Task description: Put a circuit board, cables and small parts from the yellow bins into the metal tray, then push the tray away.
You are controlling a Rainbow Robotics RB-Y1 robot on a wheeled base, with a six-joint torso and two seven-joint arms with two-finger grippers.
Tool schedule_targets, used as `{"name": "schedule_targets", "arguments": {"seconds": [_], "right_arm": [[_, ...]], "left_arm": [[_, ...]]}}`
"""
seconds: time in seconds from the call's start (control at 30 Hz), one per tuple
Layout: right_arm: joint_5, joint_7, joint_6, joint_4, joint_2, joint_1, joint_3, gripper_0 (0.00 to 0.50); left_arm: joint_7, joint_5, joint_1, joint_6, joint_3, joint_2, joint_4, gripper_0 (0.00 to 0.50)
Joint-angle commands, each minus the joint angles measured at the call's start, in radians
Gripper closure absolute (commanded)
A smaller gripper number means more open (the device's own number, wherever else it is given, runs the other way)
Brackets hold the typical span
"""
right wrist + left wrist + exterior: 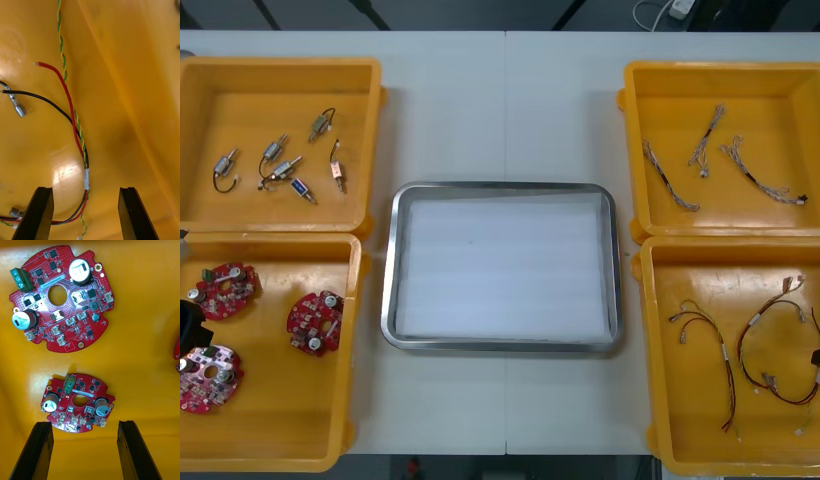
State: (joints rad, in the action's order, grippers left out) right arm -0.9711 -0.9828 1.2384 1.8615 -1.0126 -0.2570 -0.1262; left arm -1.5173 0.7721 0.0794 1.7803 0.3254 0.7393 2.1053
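L hand [85, 423] over board [92, 392], R hand [86, 188] over cable [77, 140].

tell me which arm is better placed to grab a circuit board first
Left. The left gripper, open, hangs over a circuit board in a yellow bin, the board just beyond its fingers. The right gripper, open too, is over cables.

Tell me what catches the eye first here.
The shiny metal tray, white inside, sits mid-table between four yellow bins. Three round red circuit boards lie in the near left bin, with the left gripper open above them. The right gripper hangs open over red, black and twisted cables in the near right bin.
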Motion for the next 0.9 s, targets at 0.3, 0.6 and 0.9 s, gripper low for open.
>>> {"name": "schedule_targets", "arguments": {"seconds": [0.3, 0.6, 0.9], "right_arm": [[0.028, -0.047, -0.093, -0.041, -0.006, -0.018, 0.094, 0.000], [0.043, -0.047, -0.155, -0.074, -0.008, -0.018, 0.149, 0.000], [0.038, -0.051, -0.160, -0.078, -0.006, -0.018, 0.152, 0.282]], "left_arm": [[-0.264, 0.061, 0.089, -0.087, -0.009, 0.040, -0.011, 0.000], [-0.290, 0.088, 0.129, -0.111, -0.011, 0.040, -0.011, 0.000], [-0.316, 0.115, 0.155, -0.154, -0.011, 0.035, -0.053, 0.000]]}}
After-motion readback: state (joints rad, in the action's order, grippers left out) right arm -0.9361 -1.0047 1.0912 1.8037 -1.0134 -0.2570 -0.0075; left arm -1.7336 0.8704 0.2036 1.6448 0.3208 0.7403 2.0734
